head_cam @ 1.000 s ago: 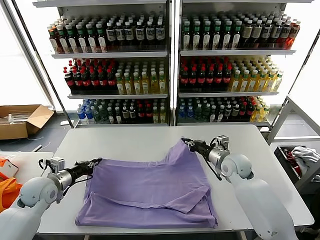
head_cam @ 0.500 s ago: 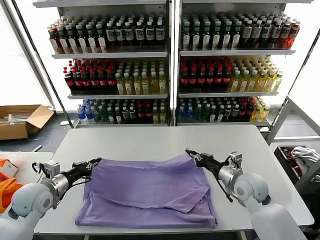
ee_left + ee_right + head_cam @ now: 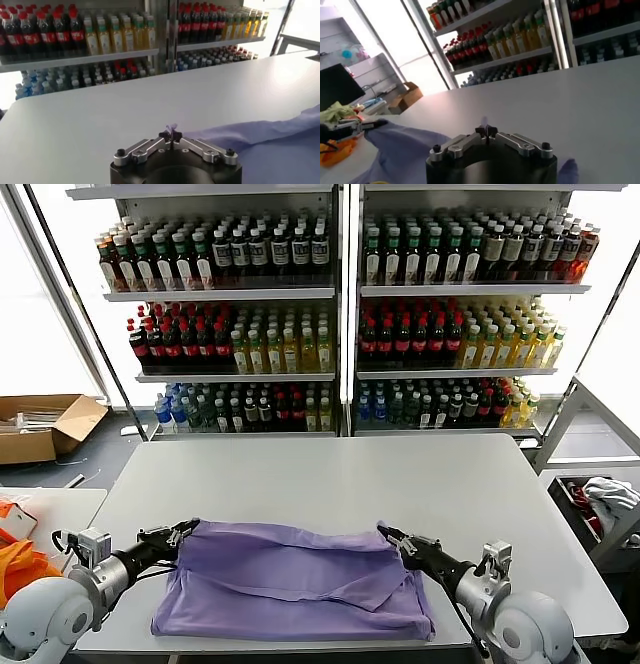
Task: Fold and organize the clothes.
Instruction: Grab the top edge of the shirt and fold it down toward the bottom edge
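A lavender T-shirt [image 3: 290, 579] lies across the near edge of the white table [image 3: 330, 469], low in the head view's frame, its far edge doubled toward the camera into a long fold. At lower left the left tool [image 3: 183, 529] is pinched closed on the fold's far left corner; the left wrist view shows its fingers [image 3: 171, 135] clamped tight with a tuft of purple fabric sticking up between them and the T-shirt [image 3: 270, 135] trailing off to the right. At lower right the right tool [image 3: 388, 534] grips the fold's far right corner the same way, the right wrist view showing a sliver of cloth caught at its closed tips [image 3: 487, 131]. An orange bag-like thing [image 3: 18, 569] sits at the far left edge. Beyond the table, shelves of bottled drinks [image 3: 340, 314] fill the upper frame; a cardboard box [image 3: 45, 424] rests on the floor at left.
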You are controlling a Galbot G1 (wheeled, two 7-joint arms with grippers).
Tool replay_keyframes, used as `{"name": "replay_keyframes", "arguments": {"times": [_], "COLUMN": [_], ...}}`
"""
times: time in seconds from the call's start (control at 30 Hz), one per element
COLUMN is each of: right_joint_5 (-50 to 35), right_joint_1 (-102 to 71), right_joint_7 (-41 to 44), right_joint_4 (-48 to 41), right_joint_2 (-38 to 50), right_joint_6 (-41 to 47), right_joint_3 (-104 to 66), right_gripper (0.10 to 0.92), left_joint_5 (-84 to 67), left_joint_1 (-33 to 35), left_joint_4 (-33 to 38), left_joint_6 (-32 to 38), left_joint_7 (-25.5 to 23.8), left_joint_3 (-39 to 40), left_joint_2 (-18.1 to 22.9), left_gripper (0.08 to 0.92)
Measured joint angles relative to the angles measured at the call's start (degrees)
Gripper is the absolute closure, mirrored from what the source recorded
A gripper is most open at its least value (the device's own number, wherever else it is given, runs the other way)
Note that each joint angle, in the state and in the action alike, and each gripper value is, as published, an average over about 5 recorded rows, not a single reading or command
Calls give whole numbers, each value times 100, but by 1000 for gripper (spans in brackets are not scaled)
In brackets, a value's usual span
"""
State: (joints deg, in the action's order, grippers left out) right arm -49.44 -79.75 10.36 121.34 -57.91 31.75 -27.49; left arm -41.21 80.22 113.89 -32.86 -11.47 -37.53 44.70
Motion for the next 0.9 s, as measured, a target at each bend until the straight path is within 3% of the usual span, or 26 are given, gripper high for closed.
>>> {"name": "replay_keyframes", "arguments": {"times": [0.6,0.7,0.9], "right_joint_5": [444,556,627], "right_joint_1": [-1389,-1476,-1604], "right_joint_7": [61,130,279], "right_joint_4": [405,402,452], "right_joint_2": [-95,-99,-53], "right_joint_6": [-243,-325,-476], "right_joint_3": [-423,-464,-608], "right_gripper": [919,902,751], "left_joint_5": [565,716,885], "left_joint_1": [1263,1329,1496], "left_joint_4": [255,300,475], "left_joint_6": [64,107,131], "left_joint_7": [-342,-318,-210], "left_joint_3": [-715,-733,-867], "left_joint_2": [180,234,275], "left_gripper": [894,825,669]}}
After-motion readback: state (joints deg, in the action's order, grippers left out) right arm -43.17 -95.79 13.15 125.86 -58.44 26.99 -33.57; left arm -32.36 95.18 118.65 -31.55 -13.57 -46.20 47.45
